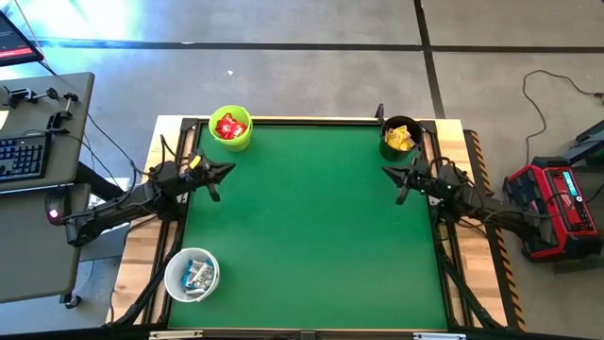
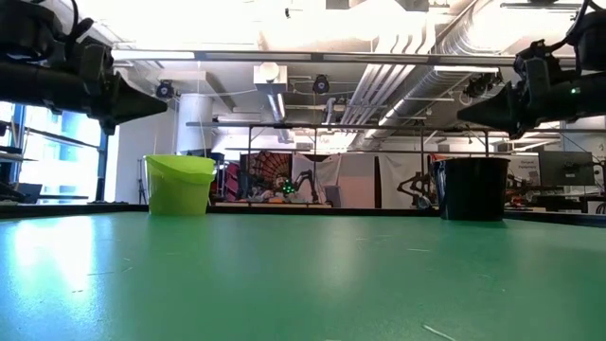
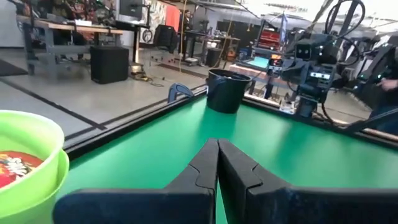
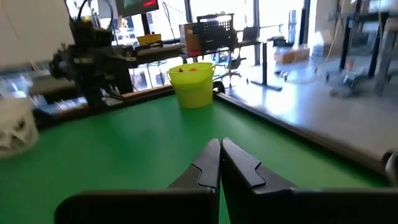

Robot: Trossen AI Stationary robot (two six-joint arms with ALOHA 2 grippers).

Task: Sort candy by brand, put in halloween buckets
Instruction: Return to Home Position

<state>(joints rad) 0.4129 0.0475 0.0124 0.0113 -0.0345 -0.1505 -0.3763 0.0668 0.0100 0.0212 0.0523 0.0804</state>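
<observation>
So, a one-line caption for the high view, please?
Sorted: red packets in lime bucket, yellow packets in black bucket, white bars in white bucket; left pincer and right pincer shut.

Bright overhead light; blown-out glare on ceiling (image 2: pixel 379 19); soft sheen on green table (image 2: pixel 284 275)

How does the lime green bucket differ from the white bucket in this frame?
The lime green bucket holds red packets; the white bucket holds white-and-blue bars. In the high view the green one stands at the table's upper left corner, the white one at its lower left. Both stand upright on the left arm's side, untouched; the left gripper hangs between them, fingers shut.
</observation>
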